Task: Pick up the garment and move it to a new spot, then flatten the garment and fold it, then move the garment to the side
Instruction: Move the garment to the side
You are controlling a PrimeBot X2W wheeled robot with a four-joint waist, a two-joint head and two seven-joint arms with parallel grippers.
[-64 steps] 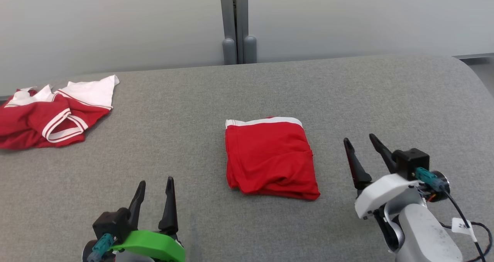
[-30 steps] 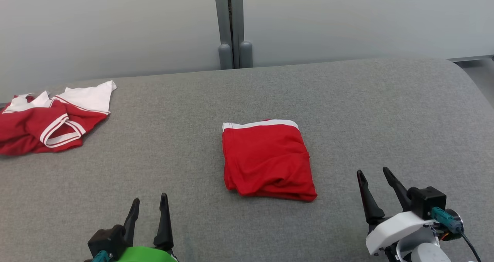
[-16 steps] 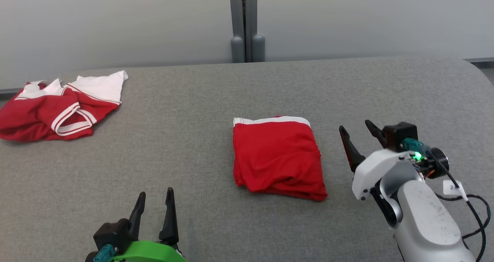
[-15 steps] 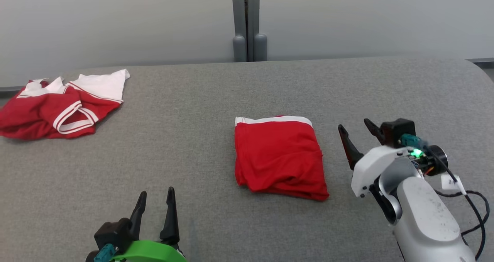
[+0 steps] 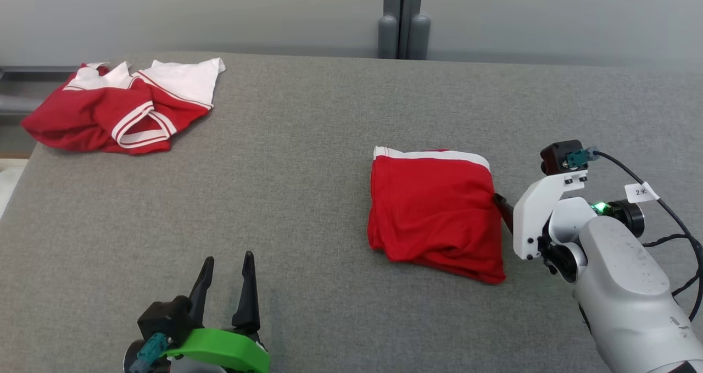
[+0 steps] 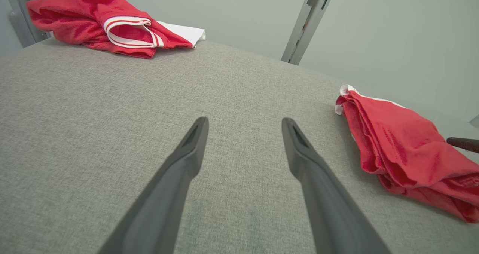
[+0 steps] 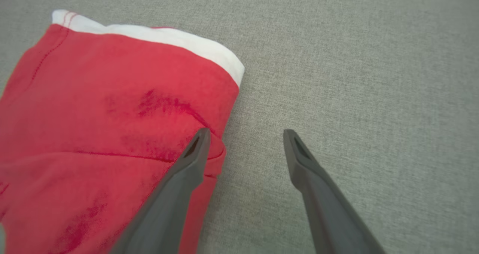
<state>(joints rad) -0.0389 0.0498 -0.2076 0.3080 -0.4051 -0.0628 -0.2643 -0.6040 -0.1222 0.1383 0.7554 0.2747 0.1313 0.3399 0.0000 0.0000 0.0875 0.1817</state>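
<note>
The folded red garment [image 5: 434,213] lies flat on the grey table [image 5: 329,142], its right edge straddled by the right gripper [image 7: 243,134] — jaws spread, empty — apparently to pinch it for the move aside; the left gripper [image 5: 228,260], likewise spread and empty, hovers well to the garment's left.

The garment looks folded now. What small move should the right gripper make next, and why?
Probably lower the right gripper and close on the garment's right edge. Its jaws stand open astride that edge, one finger over the red cloth, the other over bare table. The garment lies folded, so likely only moving it aside remains.
</note>
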